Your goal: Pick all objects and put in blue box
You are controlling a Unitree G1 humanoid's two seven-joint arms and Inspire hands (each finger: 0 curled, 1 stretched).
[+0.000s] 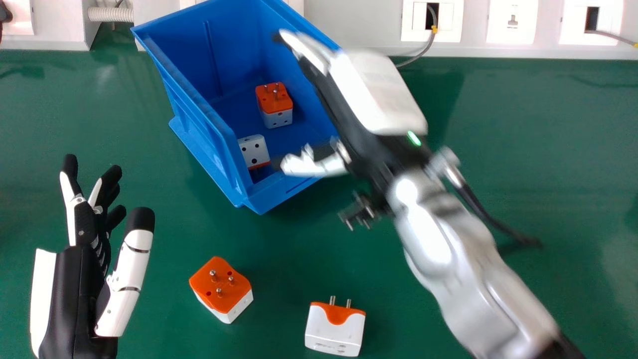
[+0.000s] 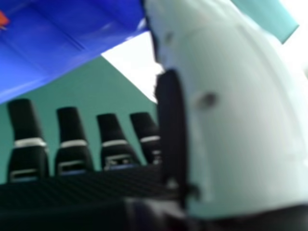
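Right robot hand [image 1: 369,94] hung open over the blue box [image 1: 199,129]

I had a crowded area around the box. Behind it ran a white socket panel [image 1: 512,22], with a grey cable [image 1: 423,51] drooping from one outlet down towards the green tabletop [image 1: 548,149]. A ribbed white hose [image 1: 110,14] stuck out near the box's far left corner. My right arm was the main thing in the way: its silver forearm [image 1: 448,259] slanted in over the tabletop, and the hand covered part of the box's right side. Its fingers were straight and spread wide from the thumb [image 1: 319,167], holding nothing. My left robot hand [image 1: 75,289] was at the left of the head view, fingers relaxed and empty.

Two adapters were inside the box, one with its orange pin face up [image 1: 273,97], the other with its white holed face showing [image 1: 253,151], close to the near left wall, which partly hid it. Two more were out on the tabletop, on the near side of the box: one with orange face and pins up [image 1: 219,289], the other lying with its pins towards the box [image 1: 336,326].

The head view gave me all four adapters and both hands. The right hand view gave me the straight black fingers close up beside the big pale thumb, with the blue wall and a scrap of orange beyond.
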